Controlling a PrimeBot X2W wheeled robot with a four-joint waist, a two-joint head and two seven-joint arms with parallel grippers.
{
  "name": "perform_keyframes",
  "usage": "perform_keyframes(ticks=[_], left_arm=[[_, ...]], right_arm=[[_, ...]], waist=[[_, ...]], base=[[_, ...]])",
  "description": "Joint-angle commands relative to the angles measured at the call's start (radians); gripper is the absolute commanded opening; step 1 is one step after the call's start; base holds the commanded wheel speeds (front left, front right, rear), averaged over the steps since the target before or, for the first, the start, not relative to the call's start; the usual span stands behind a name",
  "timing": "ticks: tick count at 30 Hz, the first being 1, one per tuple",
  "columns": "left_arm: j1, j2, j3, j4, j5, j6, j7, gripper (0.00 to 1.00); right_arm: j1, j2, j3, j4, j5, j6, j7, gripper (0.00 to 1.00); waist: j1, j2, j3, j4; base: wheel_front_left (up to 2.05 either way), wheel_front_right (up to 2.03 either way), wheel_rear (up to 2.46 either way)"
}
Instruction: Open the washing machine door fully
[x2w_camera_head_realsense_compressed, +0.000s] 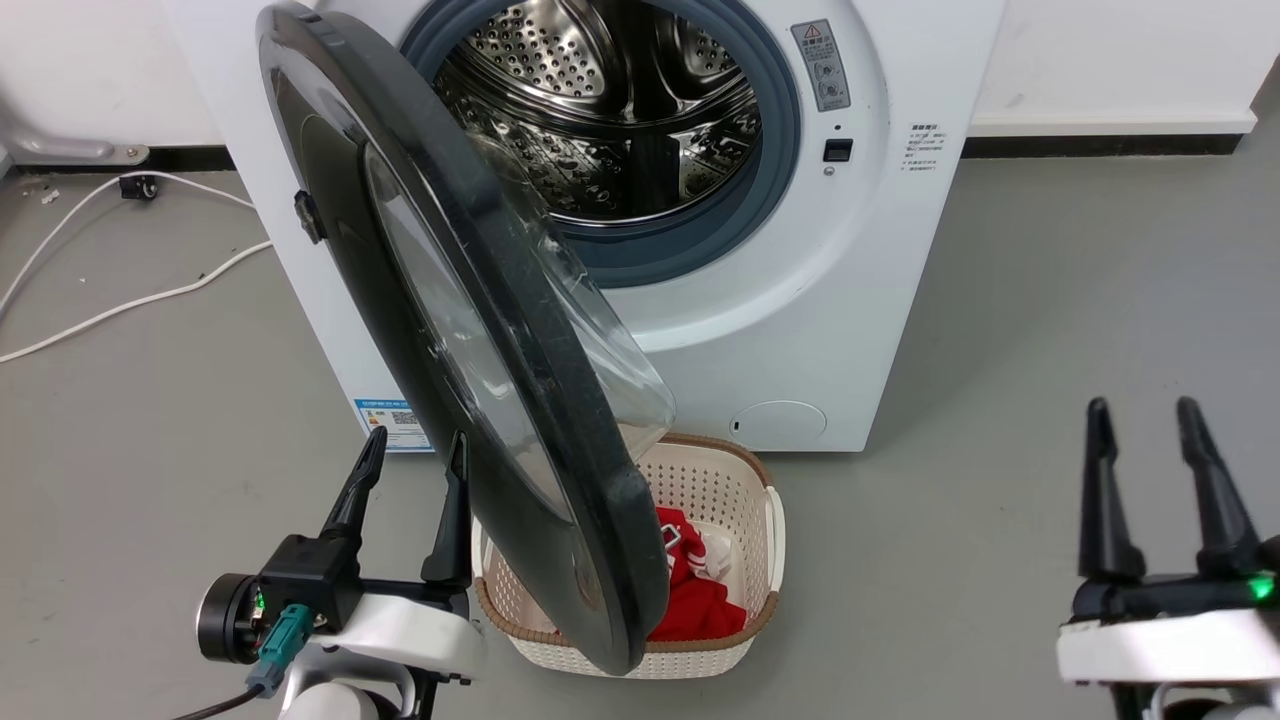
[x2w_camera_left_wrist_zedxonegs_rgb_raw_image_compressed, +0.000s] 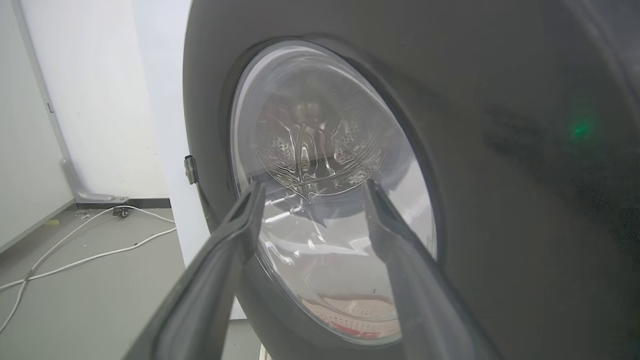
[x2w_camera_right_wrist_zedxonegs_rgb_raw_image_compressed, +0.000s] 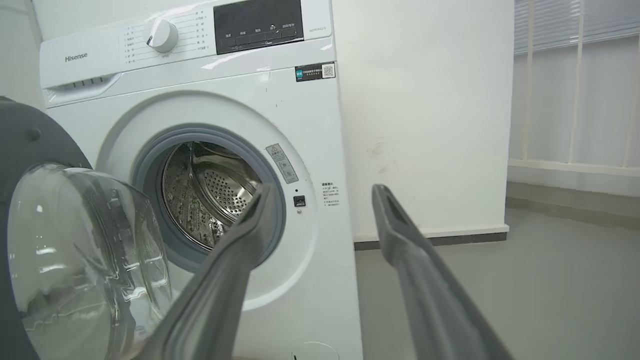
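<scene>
- The left gripper (x2w_camera_head_realsense_compressed: 417, 436) is at the lower left of the head view, its two dark fingers spread apart and holding nothing.
- Its inner finger stands just beside the outer face of the washing machine door (x2w_camera_head_realsense_compressed: 530, 330). I cannot tell whether it touches.
- In the left wrist view, both fingers point at the round glass window in that outer face.
- The right gripper (x2w_camera_head_realsense_compressed: 1142, 405) hangs at the lower right, well apart from the machine. Its fingers are parted and empty above the grey floor (x2w_camera_head_realsense_compressed: 1050, 300).
- A pale perforated basket (x2w_camera_head_realsense_compressed: 730, 480) sits on the floor just in front of the machine, with red clothes (x2w_camera_head_realsense_compressed: 700, 605) inside.
- The door is swung out from the white washing machine (x2w_camera_head_realsense_compressed: 880, 300), hinged at the head view's left. It stands at a slant to the head camera.
- Its lower free edge hangs over the basket, and the clear glass bowl bulges toward the machine.
- Behind the door, the steel drum (x2w_camera_head_realsense_compressed: 610, 110) is exposed inside its grey rubber ring.
- White cables (x2w_camera_head_realsense_compressed: 130, 300) trail across the floor to the left of the machine, near the wall.
</scene>
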Motion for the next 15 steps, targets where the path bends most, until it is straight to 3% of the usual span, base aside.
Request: perform_keyframes(ticks=[1,7,15], left_arm=[[-0.007,-0.001,0.001,0.0,0.005,0.003,-0.003,1.0],[-0.008,0.0,0.0,0.002,0.008,0.003,-0.003,1.0],[-0.008,-0.001,0.002,-0.002,0.01,0.002,-0.003,1.0]], right_arm=[[0.025,0.005,0.015,-0.014,-0.02,0.0,0.005,1.0],[0.067,0.004,0.072,-0.013,-0.14,0.0,0.034,1.0],[0.061,0.005,0.076,0.042,-0.118,0.0,0.03,1.0]], waist=[[0.0,0.0,0.0,0.001],[0.0,0.0,0.002,0.002],[0.0,0.0,0.003,-0.001]], base=[[0.0,0.0,0.0],[0.0,0.0,0.0],[0.0,0.0,0.0]])
